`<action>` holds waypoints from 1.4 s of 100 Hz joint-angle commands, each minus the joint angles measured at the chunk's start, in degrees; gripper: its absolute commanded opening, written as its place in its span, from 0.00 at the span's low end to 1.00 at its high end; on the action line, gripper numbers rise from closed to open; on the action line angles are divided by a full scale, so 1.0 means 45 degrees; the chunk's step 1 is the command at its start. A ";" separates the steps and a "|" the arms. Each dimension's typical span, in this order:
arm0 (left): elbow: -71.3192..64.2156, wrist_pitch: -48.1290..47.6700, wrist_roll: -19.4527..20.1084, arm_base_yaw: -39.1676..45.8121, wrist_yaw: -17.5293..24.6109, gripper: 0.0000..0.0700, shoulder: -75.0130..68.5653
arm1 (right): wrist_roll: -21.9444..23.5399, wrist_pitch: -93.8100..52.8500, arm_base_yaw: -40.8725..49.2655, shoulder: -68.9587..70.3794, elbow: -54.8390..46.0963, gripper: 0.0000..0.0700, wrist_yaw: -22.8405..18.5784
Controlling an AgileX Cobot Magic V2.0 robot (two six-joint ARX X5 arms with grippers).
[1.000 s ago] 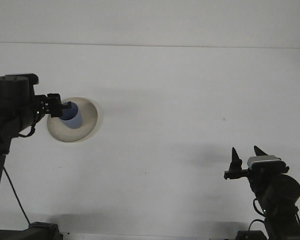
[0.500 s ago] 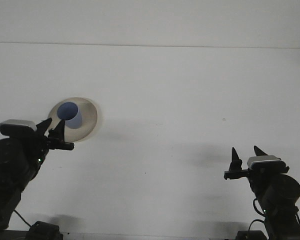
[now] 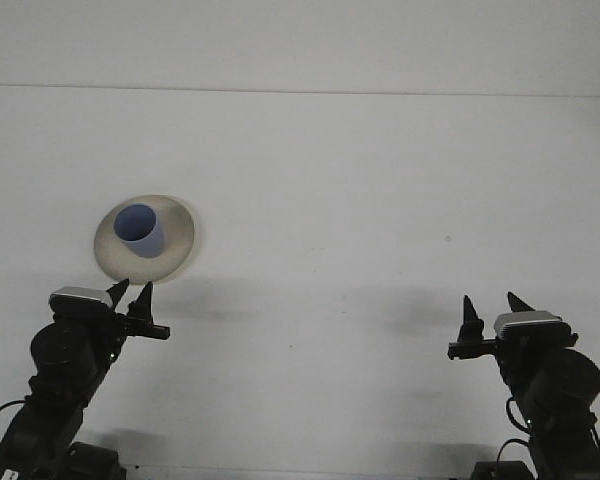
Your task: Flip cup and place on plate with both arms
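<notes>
A blue cup [image 3: 140, 229] stands upright, mouth up, on a round beige plate [image 3: 178, 238] at the left of the white table. My left gripper [image 3: 131, 296] sits below the plate near the front edge, open and empty, well apart from the cup. At the front right, my right gripper [image 3: 493, 308] is open too, with nothing between its fingers.
The white table [image 3: 360, 200] runs back to a pale wall. Both arm bases and cables sit at the bottom corners.
The left gripper has let go of the cup and drawn back toward the front edge, lowering as it went. The cup stays upright on the plate. The right arm has not moved.
</notes>
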 commanded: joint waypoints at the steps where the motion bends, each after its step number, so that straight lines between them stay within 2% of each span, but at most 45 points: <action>1: 0.0170 0.0316 0.0015 -0.0024 -0.0039 0.38 -0.0010 | -0.0087 0.0107 0.0010 0.0015 0.0146 0.69 0.0000; 16: 0.0170 0.0325 0.0010 -0.0024 -0.0034 0.37 -0.0053 | -0.0087 0.0112 0.0010 0.0015 0.0146 0.68 0.0005; 20: 0.0170 0.0325 0.0010 -0.0024 -0.0034 0.36 -0.0053 | -0.0092 0.0112 0.0010 0.0015 0.0146 0.64 0.0005; 26: 0.0170 0.0325 0.0010 -0.0024 -0.0034 0.32 -0.0053 | -0.0087 0.0107 0.0010 0.0015 0.0141 0.46 0.0005; 36: 0.0170 0.0301 0.0010 -0.0024 -0.0039 0.00 -0.0053 | -0.0092 0.0112 0.0010 0.0015 0.0146 0.08 0.0005; 39: 0.0170 0.0306 0.0010 -0.0024 -0.0039 0.01 -0.0053 | -0.0092 0.0112 0.0010 0.0015 0.0146 0.00 0.0005; 140: 0.0170 0.0311 0.0068 -0.0024 -0.0034 0.02 -0.0738 | -0.0092 0.0243 0.0010 0.0015 0.0141 0.00 0.0005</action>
